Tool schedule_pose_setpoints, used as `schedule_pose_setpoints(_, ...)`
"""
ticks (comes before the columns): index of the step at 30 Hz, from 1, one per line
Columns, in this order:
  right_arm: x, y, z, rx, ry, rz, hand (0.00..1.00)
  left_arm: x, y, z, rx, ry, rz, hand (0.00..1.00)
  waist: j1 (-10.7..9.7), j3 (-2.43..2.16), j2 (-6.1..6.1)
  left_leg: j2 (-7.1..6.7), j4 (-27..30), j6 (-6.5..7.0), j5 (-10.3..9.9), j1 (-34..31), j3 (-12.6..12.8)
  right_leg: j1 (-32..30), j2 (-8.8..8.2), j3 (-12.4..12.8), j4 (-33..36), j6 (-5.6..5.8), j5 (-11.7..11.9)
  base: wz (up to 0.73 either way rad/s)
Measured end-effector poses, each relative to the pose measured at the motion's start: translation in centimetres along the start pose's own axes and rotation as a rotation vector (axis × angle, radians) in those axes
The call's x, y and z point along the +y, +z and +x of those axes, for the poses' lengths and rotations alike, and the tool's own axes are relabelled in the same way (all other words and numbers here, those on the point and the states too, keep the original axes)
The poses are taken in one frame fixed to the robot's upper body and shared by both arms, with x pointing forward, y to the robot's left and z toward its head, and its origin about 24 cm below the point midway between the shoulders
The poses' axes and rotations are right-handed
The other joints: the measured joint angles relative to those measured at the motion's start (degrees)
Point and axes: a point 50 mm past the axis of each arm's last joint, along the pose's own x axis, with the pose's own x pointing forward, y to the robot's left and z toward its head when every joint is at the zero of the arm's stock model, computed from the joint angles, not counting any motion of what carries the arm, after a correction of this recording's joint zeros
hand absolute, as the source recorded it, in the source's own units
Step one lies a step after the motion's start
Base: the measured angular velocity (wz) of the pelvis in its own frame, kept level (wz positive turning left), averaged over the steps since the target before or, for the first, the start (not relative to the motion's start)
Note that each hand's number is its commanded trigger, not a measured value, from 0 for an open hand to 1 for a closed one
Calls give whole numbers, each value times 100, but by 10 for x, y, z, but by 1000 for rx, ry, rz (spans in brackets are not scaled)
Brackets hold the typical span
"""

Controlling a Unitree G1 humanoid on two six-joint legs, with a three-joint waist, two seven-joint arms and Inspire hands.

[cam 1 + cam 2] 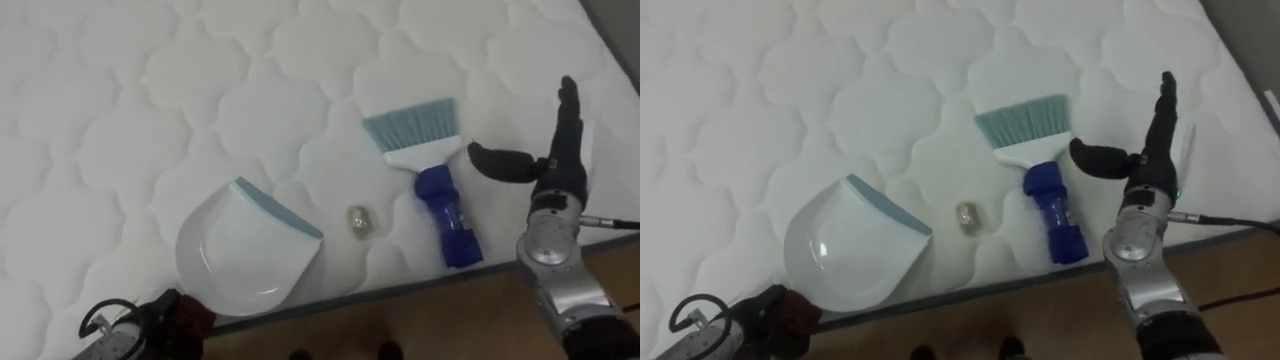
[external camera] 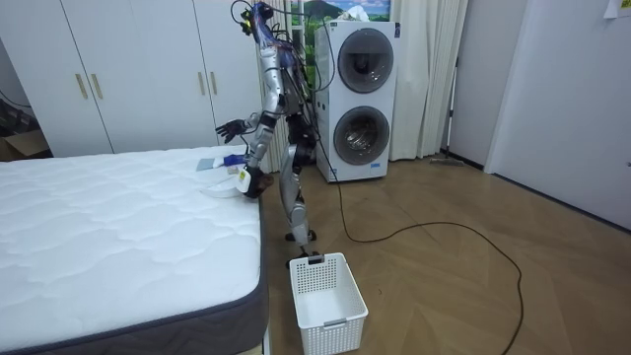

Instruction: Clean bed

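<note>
1. Bed (image 1: 120,100): bare white quilted mattress across most of the frame. Its near edge runs along the bottom, w/ wood floor (image 1: 400,320) below.
2. Small crumpled scrap (image 1: 359,222) lies on the mattress, low centre of frame. Prob. the bit to be swept up.
3. Dustpan (image 1: 245,250), white w/ blue lip, sits lower left of centre. Its mouth faces the scrap, just beside it, not touching. Seems laid so the scrap can be pushed straight in.
4. Brush (image 1: 430,170) lies flat on the mattress, right of centre. Teal bristles point up-frame, blue handle toward the bed edge, i.e. the end nearest the robot, easy reach. The scrap is between pan & brush.
5. Right robot hand (image 1: 555,150), right side of frame: spread wide, fingers straight, pointing up-frame, thumb out toward the brush handle. Holds nothing; it is near the handle but apart from it. My read: lining up to take the handle.
6. Left robot hand (image 1: 180,318), bottom left corner, low by the bed edge near the pan. Its fingers are closed.
7. Room view: robot stands at the bed's side, facing it. White basket (image 2: 328,291) is on the floor, well apart from pan & brush.
</note>
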Motion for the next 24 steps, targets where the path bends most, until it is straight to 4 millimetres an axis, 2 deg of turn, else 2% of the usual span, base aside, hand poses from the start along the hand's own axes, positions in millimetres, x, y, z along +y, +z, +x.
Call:
schedule_pose_setpoints(6,19,-4,-8,4,151,-34,0,1,3,1,-10,-3,13,100,23,2,3,9,-21,2,-1,-1,-4,6,-15,-35,-16,2,1,1)
schedule_pose_setpoints(15,24,-13,-12,26,235,-89,0,-2,1,0,-14,-11,13,100,43,22,39,3,-68,3,0,-12,-10,5,-11,-56,-40,10,-9,0)
schedule_pose_setpoints(24,23,-27,-18,76,273,-129,0,-5,0,0,-13,-17,17,100,51,14,38,-27,-74,3,1,-22,-14,39,-9,-76,-107,17,-4,0)
